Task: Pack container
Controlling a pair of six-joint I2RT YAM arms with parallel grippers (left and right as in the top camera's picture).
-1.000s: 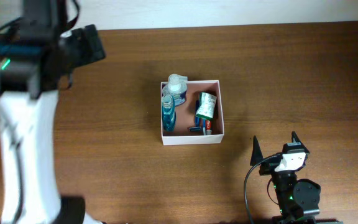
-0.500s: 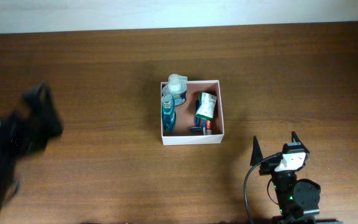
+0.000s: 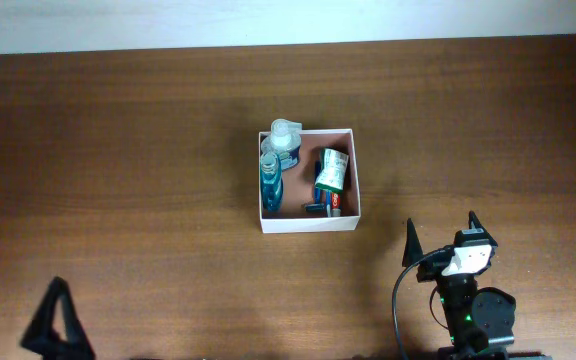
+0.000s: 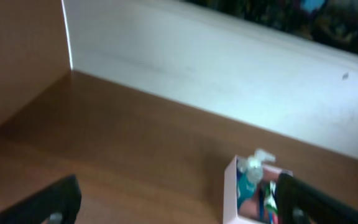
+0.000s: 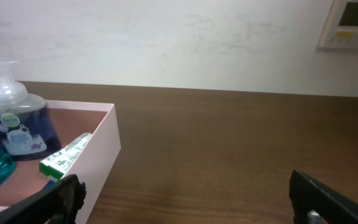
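— Where is the container (image 3: 308, 222) to be found?

— It is set near the middle of the surface (image 3: 118, 150), with its open top turned upward.

— What is seen inside it?

— A teal mouthwash bottle (image 3: 271, 185) is placed along the 9 o'clock wall. A clear pump bottle (image 3: 286, 140) is stood upright in the 11 o'clock corner, just beside the teal one. A green-and-white carton (image 3: 331, 170) is propped at a tilt toward the 3 o'clock side, apart from both bottles. A small blue item (image 3: 315, 208) with a red patch is glimpsed at 5 o'clock, below the carton; what it is cannot be told.

— And the claws?

— The right claw (image 3: 440, 220) is placed at 4 o'clock from the container, near it but not touching. Its fingers are spread wide and nothing is held between them. The left claw (image 4: 178, 183) is found well apart at 8 o'clock, at the bottom of the overhead view. It is likewise released, with only bare surface seen between its fingers.

— Is anything else noted?

— A white wall (image 4: 229, 74) is seen at 12 o'clock beyond the surface, and a pale control panel (image 5: 350, 22) is mounted on it.
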